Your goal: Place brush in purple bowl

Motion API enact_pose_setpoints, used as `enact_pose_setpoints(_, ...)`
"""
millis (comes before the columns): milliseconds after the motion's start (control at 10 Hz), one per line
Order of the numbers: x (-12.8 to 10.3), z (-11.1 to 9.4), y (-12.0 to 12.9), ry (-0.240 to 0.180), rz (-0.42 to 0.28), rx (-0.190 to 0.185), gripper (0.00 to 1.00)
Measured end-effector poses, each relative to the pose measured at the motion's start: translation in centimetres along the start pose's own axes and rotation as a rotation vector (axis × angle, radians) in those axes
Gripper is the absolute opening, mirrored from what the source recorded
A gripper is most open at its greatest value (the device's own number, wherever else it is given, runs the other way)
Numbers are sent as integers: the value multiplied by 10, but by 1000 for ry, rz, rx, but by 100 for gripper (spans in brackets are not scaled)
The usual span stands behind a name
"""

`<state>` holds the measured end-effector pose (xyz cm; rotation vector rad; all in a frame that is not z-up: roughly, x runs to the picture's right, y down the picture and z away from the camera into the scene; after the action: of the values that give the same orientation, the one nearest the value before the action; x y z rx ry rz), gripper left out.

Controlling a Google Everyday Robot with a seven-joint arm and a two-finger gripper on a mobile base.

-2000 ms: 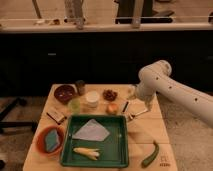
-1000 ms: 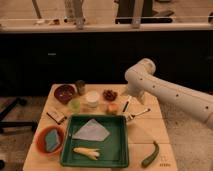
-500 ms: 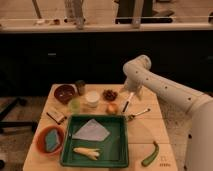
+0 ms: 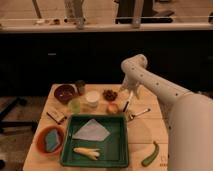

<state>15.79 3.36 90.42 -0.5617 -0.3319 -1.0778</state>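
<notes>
The purple bowl (image 4: 64,93) stands at the table's back left, dark and glossy. The brush (image 4: 138,114) lies flat on the wood just right of the green tray's far corner, its head toward the tray. My gripper (image 4: 127,93) hangs from the white arm and points down at the table. It is just left of the brush and beside a small orange fruit (image 4: 113,108). It looks open and I see nothing in it. The bowl is well to its left.
A green tray (image 4: 118,145) at the front holds a grey napkin (image 4: 91,131) and a pale piece of food (image 4: 86,152). An orange bowl with a blue sponge (image 4: 50,140) sits front left. Cups (image 4: 92,97), a dish of red bits (image 4: 110,94) and a green vegetable (image 4: 150,154) also lie about.
The arm has swung left from the table's right edge, bringing the gripper in over the table to a spot beside the brush and the orange fruit. Nothing on the table has moved.
</notes>
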Motion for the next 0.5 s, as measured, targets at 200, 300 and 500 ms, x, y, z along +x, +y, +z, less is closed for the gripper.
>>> enact_pose_setpoints(200, 6, 11, -4, -15, -2, -1, 80)
enact_pose_setpoints(300, 9, 17, -5, -22, -2, -3, 80)
enact_pose_setpoints(500, 11, 29, -4, -39, -4, -3, 80)
